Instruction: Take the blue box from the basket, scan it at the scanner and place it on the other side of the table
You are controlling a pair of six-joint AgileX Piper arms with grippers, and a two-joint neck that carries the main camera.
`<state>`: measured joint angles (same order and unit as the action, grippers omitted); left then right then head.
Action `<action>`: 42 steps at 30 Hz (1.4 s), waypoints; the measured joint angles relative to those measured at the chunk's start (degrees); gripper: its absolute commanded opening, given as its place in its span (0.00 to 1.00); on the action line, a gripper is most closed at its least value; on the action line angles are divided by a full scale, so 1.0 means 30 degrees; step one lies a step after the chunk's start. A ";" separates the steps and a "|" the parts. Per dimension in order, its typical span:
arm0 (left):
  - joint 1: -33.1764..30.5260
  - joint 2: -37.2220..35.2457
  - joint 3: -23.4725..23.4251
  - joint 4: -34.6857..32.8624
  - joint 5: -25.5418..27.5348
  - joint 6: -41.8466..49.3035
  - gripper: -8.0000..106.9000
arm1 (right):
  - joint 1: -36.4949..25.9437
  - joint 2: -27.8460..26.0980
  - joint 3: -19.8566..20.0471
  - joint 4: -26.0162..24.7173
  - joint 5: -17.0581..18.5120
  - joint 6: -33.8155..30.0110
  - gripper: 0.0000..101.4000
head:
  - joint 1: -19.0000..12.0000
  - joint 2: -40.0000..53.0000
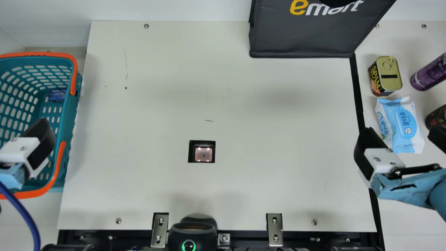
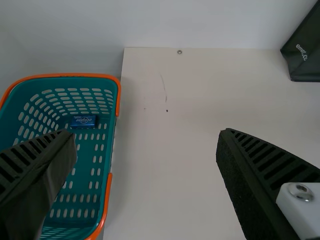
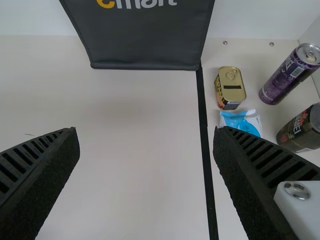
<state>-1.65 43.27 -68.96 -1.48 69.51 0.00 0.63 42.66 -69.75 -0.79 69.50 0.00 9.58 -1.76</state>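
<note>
From my main view, the blue box (image 1: 57, 95) lies in the far right part of the basket (image 1: 74, 71), left of the table (image 1: 278, 181). The scanner (image 1: 203, 154) is set into the tabletop, near the middle. Past the black strip (image 1: 357, 90) on the right are a food tin (image 1: 388, 75), a wipes packet (image 1: 400, 125) and two cans, purple (image 1: 430, 73) and dark (image 1: 438, 118). I take that as the drop-off side, so picking, scanning and placing all remain to be done.

My left wrist view gives me more of the box's printed front, down inside the basket. The left gripper (image 2: 146, 136) has its fingers wide apart with nothing between them.

In my right wrist view, the right gripper (image 3: 146, 132) also has its fingers well spread and holds nothing. This view adds the purple can's metal top, at the far right.
</note>
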 measured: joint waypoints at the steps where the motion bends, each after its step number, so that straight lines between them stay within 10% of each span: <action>1: 0.0000 0.0000 0.0000 0.0000 0.0000 0.0000 0.85 | 0.0000 0.0000 0.0000 0.0000 0.0000 0.0000 0.94 | 0.0000 0.0029; 18: 0.0000 0.0000 0.0000 0.0000 0.0000 0.0000 0.85 | 0.0000 0.0000 0.0000 0.0000 0.0000 0.0000 0.94 | 0.0000 0.6533; 42: 0.3572 0.2421 -0.0794 0.1303 -0.0816 -0.3280 0.85 | 0.0000 0.0000 0.0000 0.0000 0.0000 0.0000 0.94 | 0.0000 0.6680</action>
<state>9.07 50.53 -71.34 2.43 67.07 -9.84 0.63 42.66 -69.75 -0.79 69.50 0.00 9.58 18.28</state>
